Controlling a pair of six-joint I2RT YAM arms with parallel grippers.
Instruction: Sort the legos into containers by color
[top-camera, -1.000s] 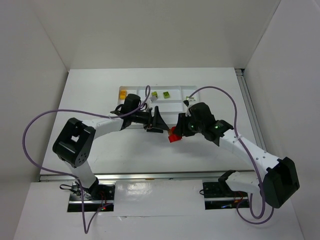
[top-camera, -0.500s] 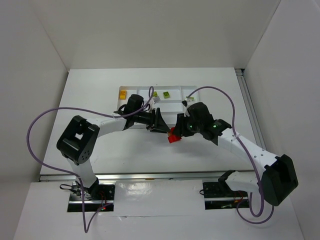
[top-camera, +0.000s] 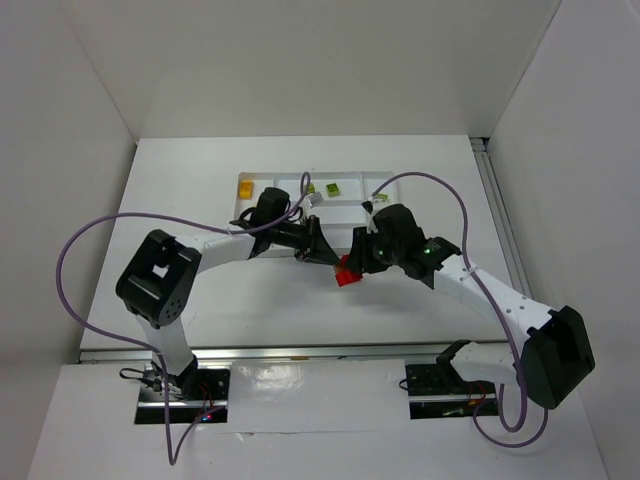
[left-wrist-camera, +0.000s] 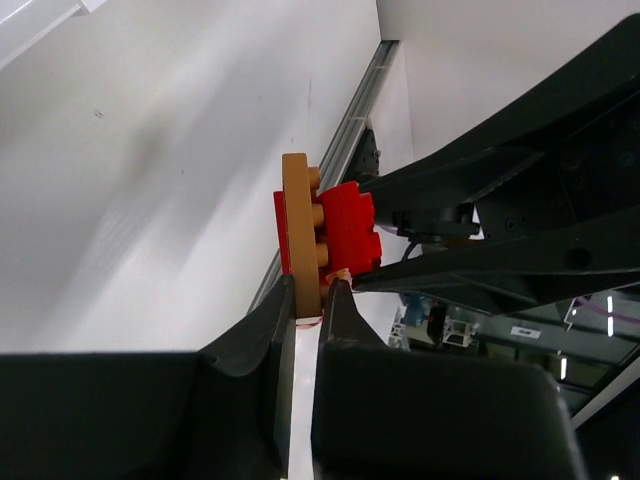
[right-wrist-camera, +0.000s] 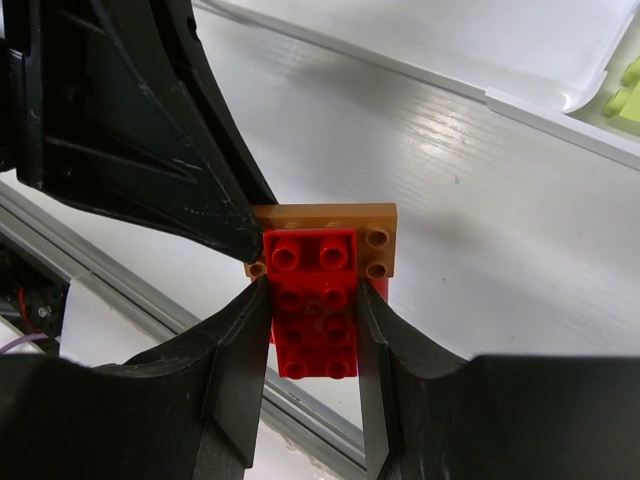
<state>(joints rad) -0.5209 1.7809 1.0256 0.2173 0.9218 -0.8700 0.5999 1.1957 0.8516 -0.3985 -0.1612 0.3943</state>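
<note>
Over white table (top-camera: 260, 300), reaching inward tip-to-tip: left claw (left-wrist-camera: 310, 300) tight on orange plate (left-wrist-camera: 297, 230), right claw (right-wrist-camera: 313, 290) on red brick (right-wrist-camera: 312, 320) (joined).

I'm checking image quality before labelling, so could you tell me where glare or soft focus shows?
Top external: even light, glare on the glossy near ledge. Left wrist: the near jaws dark and soft, the orange plate and red brick sharp. Right wrist: brick studs crisp, streaky sheen on the table, jaws underexposed.

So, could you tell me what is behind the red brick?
An orange plate, pinched by the left hand. The red brick covers its middle.
</note>
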